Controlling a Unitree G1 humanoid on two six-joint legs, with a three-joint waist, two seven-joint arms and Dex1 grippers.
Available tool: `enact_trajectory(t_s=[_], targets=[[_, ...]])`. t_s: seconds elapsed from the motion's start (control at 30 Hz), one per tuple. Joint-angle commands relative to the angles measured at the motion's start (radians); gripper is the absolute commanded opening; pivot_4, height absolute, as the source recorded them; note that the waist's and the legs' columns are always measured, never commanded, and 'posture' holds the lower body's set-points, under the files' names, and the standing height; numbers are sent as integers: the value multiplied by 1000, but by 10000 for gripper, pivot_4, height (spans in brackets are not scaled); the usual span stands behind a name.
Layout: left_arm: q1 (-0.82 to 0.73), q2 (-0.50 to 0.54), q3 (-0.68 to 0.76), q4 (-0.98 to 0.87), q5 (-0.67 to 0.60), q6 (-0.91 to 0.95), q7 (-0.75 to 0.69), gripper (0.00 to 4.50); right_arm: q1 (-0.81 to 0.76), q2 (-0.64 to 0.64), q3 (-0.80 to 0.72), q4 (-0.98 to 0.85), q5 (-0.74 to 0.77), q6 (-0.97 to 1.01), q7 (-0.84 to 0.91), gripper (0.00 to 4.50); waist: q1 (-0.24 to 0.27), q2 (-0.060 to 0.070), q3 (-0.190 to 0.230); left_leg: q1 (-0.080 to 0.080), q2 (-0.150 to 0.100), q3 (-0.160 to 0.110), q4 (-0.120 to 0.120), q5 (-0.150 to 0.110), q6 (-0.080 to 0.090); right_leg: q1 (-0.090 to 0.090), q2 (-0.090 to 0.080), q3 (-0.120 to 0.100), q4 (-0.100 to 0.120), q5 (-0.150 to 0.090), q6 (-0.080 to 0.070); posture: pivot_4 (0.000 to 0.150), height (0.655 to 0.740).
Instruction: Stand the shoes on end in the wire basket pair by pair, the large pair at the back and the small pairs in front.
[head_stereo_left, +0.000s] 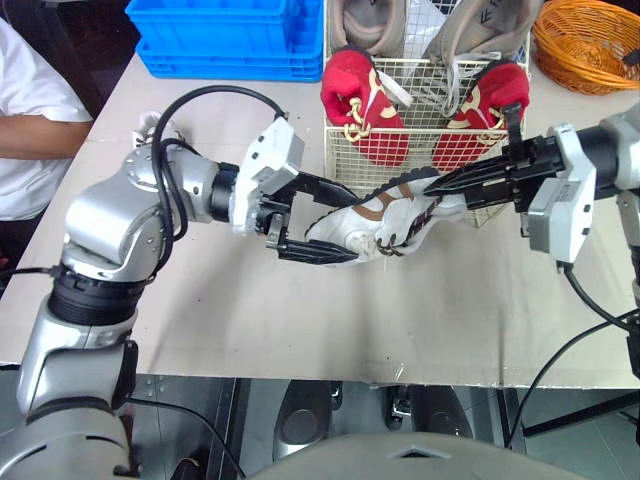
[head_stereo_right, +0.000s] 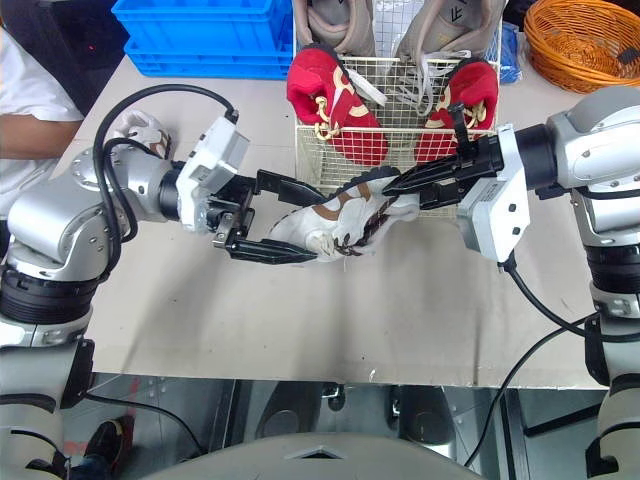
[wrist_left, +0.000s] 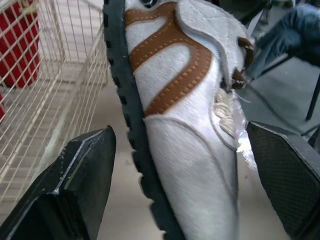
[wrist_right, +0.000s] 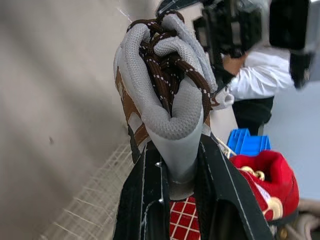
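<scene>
Both head eyes look steeply down on the cream wire basket (head_stereo_left: 420, 125); both wrist cameras sit very close, sharing the white-and-brown laced shoe (wrist_left: 190, 165) in front of it.

Beige table (head_stereo_left: 450, 300); blue crate (head_stereo_left: 225, 35), orange wicker basket (head_stereo_left: 590, 45) behind.
</scene>
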Motion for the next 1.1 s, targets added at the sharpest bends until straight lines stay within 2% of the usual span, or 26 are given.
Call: enact_trajectory(t_s=[0.03,0.1,0.13,0.17,0.2,0.27,0.3,0.4,0.53,0.6,0.77,0.87,0.9,0.97,1.1], targets=[[-40,-14,-23,44,60,-56,-51,37586,-56,0,6,37,7,-124,4,0,-1,0,0,0,0,0,0,0,0,0,0,0,0,0,0,1500,6860],[-44,-20,-28,53,72,-67,-77,28422,-67,-3,20,53,8,-153,-1,0,-2,0,0,0,0,0,0,0,0,0,0,0,1,0,0,1500,6860],[-46,-24,-28,54,73,-68,-86,25993,-71,-5,25,59,8,-163,-2,0,-2,0,0,0,0,0,0,0,0,0,0,0,1,0,0,1500,6860],[-47,-30,-27,52,71,-64,-91,19559,-75,-6,28,65,7,-171,-8,0,-2,0,0,0,0,0,0,0,0,-1,0,0,1,0,0,1500,6860],[-47,-35,-25,49,71,-60,-93,15350,-79,-7,32,69,6,-177,-14,0,-2,0,0,0,0,0,0,0,0,-1,0,0,1,0,0,1500,6860],[-44,-42,-22,43,71,-56,-97,8139,-85,-8,33,70,4,-170,-32,0,-2,0,0,0,0,0,0,0,0,-1,0,0,1,0,0,1500,6860],[-40,-46,-20,40,72,-57,-94,5483,-84,-9,29,68,1,-158,-44,4598,-2,0,0,0,0,0,0,0,0,-1,0,0,1,0,0,1500,6860],[-28,-67,2,36,70,-63,-64,4849,-50,-24,3,46,16,-27,-94,18574,-1,0,0,0,0,0,0,0,0,-1,0,0,1,0,0,1500,6860],[-14,-127,103,19,14,-16,46,4846,102,-106,-47,-118,114,391,-207,38113,6,0,0,-1,0,-2,1,0,0,1,-1,-2,0,0,0,1500,6860],[-2,-149,144,-6,-19,14,94,4845,171,-144,-80,-209,170,561,-264,44937,1,0,1,-1,0,-2,1,0,0,1,-1,-2,0,0,0,1500,6860],[64,-204,239,-82,-92,42,208,4845,318,-197,-230,-403,442,967,-438,44937,-1,0,1,-1,1,-2,0,0,0,1,-1,-2,1,0,0,1500,6860],[85,-261,282,-97,-99,26,310,4845,409,-187,-327,-468,708,1207,-578,44937,0,0,0,1,1,-3,0,0,0,3,-1,-2,1,0,-1,1500,6860],[97,-273,287,-108,-103,25,326,4845,438,-181,-343,-481,756,1265,-626,44937,1,0,0,4,1,-3,0,0,0,6,-1,-2,1,0,-1,1500,6860],[115,-283,289,-126,-110,26,341,4845,465,-162,-366,-496,817,1334,-710,44937,1,0,0,4,0,-4,1,0,0,8,-2,-3,0,0,0,1500,6860],[153,-294,268,-148,-96,12,360,4845,473,-59,-404,-528,1086,1417,-950,44937,0,0,0,4,0,-4,1,0,0,7,-1,-3,0,0,0,1500,6860]])
